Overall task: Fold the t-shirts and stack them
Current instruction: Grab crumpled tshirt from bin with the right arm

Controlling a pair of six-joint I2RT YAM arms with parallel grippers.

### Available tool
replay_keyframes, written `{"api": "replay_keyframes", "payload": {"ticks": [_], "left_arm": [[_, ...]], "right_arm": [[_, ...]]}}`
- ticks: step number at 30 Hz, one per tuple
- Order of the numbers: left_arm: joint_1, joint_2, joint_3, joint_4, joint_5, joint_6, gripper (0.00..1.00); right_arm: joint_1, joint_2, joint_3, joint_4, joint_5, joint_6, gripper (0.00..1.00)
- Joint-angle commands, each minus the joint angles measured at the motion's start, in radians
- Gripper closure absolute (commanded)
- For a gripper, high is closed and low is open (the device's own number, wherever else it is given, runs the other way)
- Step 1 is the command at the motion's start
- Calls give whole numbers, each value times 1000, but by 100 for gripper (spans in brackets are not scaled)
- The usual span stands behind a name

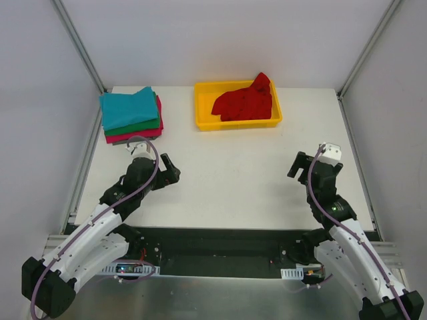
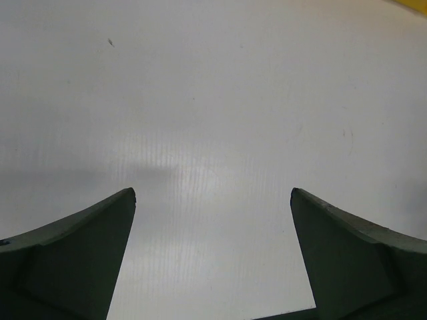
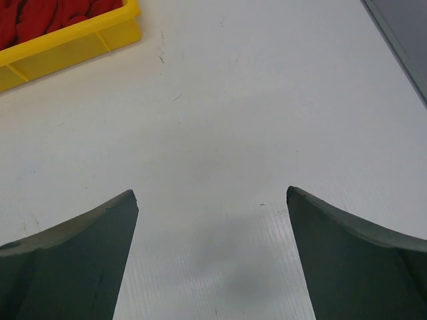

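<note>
A crumpled bright red t-shirt (image 1: 245, 101) lies in the yellow tray (image 1: 203, 119) at the back middle of the table; its cloth also shows in the right wrist view (image 3: 47, 17). Folded t-shirts form a stack (image 1: 130, 113) at the back left, teal on top, green under it, then pink-red, grey at the bottom. My left gripper (image 1: 170, 168) hangs open over bare table just in front of the stack, nothing between its fingers (image 2: 73, 247). My right gripper (image 1: 294, 166) is open too, over bare table in front and to the right of the tray.
The white table (image 1: 227, 180) ends at metal frame rails on both sides. Grey walls close in the back and sides. The tray's yellow wall (image 3: 73, 47) sits at the top left of the right wrist view.
</note>
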Motion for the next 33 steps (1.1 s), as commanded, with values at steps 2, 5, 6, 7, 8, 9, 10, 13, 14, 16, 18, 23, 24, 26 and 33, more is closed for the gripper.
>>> {"api": "replay_keyframes", "payload": {"ticks": [2, 5, 6, 7, 8, 9, 10, 13, 14, 16, 18, 23, 24, 26, 33], "left_arm": [[4, -13, 7, 24, -17, 17, 1], [4, -44, -4, 24, -26, 3, 1], [6, -51, -7, 26, -32, -2, 1], [6, -56, -9, 26, -32, 0, 1], [4, -62, -9, 26, -23, -2, 1], [4, -64, -9, 27, -17, 0, 1], [4, -65, -9, 30, -15, 1, 1], [6, -52, -15, 32, -50, 4, 1], [4, -47, -13, 33, -49, 4, 1], [6, -39, -10, 42, -23, 9, 1], [6, -35, -10, 56, 11, 14, 1], [6, -22, -12, 61, 8, 30, 1], [6, -19, -15, 66, 6, 30, 1], [6, -12, -16, 78, 25, 43, 1], [6, 14, -25, 105, 42, 49, 1]], "right_arm": [[-2, -4, 1, 49, -2, -10, 4], [-1, 0, 0, 52, -7, -7, 4], [-1, 3, 3, 52, -7, -7, 4], [-2, 5, 4, 52, -10, -7, 4], [-1, 8, 4, 51, -16, -9, 4], [-1, 9, 4, 51, -20, -9, 4], [-1, 16, 4, 54, -19, -9, 4], [-1, 55, 26, 63, -22, -7, 4], [-1, 77, 38, 68, -34, -7, 4], [-1, 136, 85, 71, -62, -10, 4], [-1, 212, 150, 71, -96, -7, 4], [-1, 529, 412, 43, -181, -6, 4], [-1, 611, 476, 23, -192, 2, 4], [-1, 774, 648, -38, -205, 13, 4], [-1, 1349, 1335, -297, -180, 2, 4]]}}
